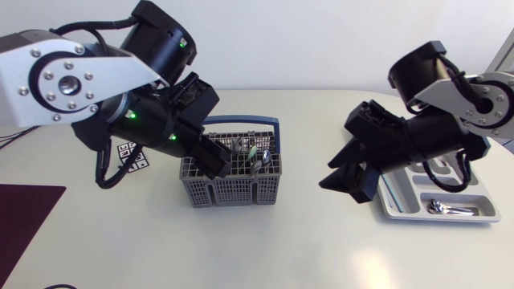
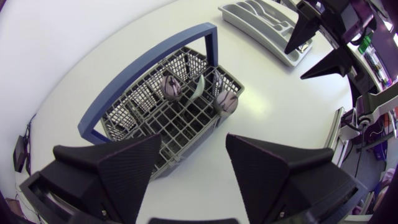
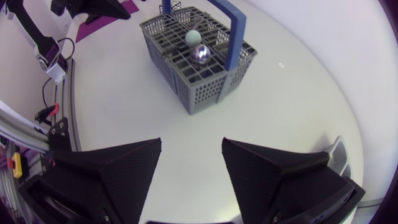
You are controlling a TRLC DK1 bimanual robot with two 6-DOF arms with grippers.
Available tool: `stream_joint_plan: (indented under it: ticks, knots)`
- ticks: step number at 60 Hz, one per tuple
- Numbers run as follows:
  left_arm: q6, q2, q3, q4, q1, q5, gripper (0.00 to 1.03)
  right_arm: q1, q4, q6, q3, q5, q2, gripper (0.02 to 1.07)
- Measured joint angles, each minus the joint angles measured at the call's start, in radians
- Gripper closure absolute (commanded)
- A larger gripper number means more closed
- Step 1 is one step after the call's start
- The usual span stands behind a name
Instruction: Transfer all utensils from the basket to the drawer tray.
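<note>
1. Two hands hang over the white desk (image 1: 281,249), and neither grips anything.
2. The left hand (image 2: 193,155) has its fingers spread wide apart. It is low over one end of the grey basket (image 1: 233,193), touching nothing inside.
3. The basket stands mid-desk with its blue handle (image 1: 261,122) upright.
4. Several utensils stand in the basket's half nearer the drawer tray. There are three shiny spoons, bowls up (image 2: 171,87), and a pale green piece (image 2: 199,87) between them.
5. The right hand (image 3: 191,158) also has its fingers well apart. It sits above bare desk between the basket and the drawer tray (image 1: 401,207), close to the tray's edge.
6. The drawer tray is light grey and lies at the desk's right side, partly under the right arm. Several metal utensils lie in its long front compartment.
7. A dark mat (image 1: 24,217) lies at the desk's left edge, and a printed tag (image 1: 132,154) lies beneath the left arm.
</note>
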Motion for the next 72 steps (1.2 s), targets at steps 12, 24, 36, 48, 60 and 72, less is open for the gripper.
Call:
stream_joint_plan:
  ticks: [12,24,36,48,60,72]
  knots:
    - [0.027,-0.039,-0.064,0.038,0.036,0.000,0.28,0.132,0.022,0.245,0.100,-0.001,0.088,0.36]
    - [0.057,-0.065,-0.132,0.080,0.051,0.000,0.26,0.191,0.044,0.426,0.161,-0.035,0.193,0.36]
    - [0.071,-0.082,-0.166,0.119,0.060,0.000,0.26,0.216,0.122,0.593,0.199,-0.068,0.240,0.45]
    - [0.075,-0.103,-0.192,0.149,0.074,0.000,0.26,0.200,0.156,0.679,0.216,-0.108,0.272,0.50]
    - [0.075,-0.116,-0.221,0.182,0.076,0.000,0.26,0.186,0.158,0.724,0.216,-0.129,0.312,0.54]
    - [0.075,-0.117,-0.232,0.187,0.076,0.000,0.26,0.187,0.161,0.734,0.219,-0.159,0.342,0.58]
